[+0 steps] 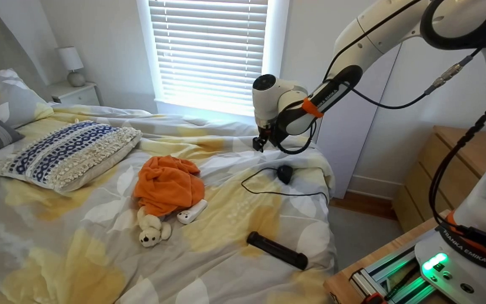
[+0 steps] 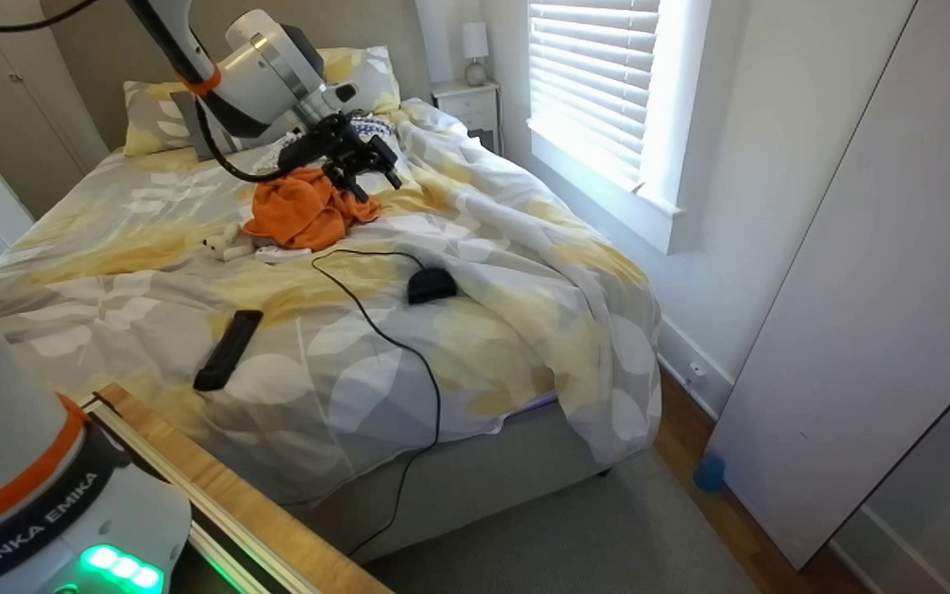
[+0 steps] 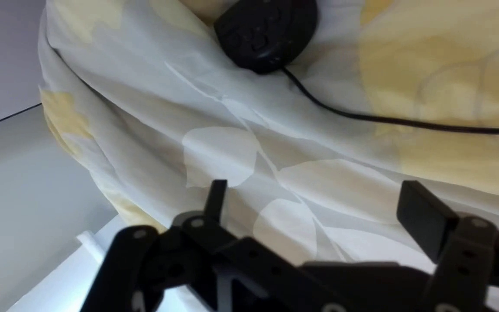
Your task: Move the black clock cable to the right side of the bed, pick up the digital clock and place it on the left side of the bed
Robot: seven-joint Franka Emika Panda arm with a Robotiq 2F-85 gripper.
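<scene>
The gripper [image 3: 312, 203] holds nothing: in the wrist view its fingers [image 3: 425, 219] stand well apart, and only the bed [image 3: 215, 108] is seen between them. It hangs above the bed, near the black clock [image 3: 267, 34], but not straight over it. The clock lies on the side of the window [image 1: 209, 59]. It ends the cable [image 2: 439, 404], which in an exterior view runs in a loop across the bed and down over the foot edge. A black bar lies farther out, well apart from the clock, close to the foot edge and nearer to the base [image 1: 466, 253]; nothing touches it except the bed.

The step in hand is, I judge, the cable: either not yet begun or already finished. If right is counted when one looks from the foot toward the pillows [image 1: 70, 156], the clock is already on this side, so I find the second more likely. Then the next move calls for a short swing to the clock and a slow descent. If the cable must go farther, the gripper should first come down around the cable.

As for the pose, the fingers point downward with some tilt; behind them the arm [image 1: 365, 46] slopes up to a high bend and returns to the base.
</scene>
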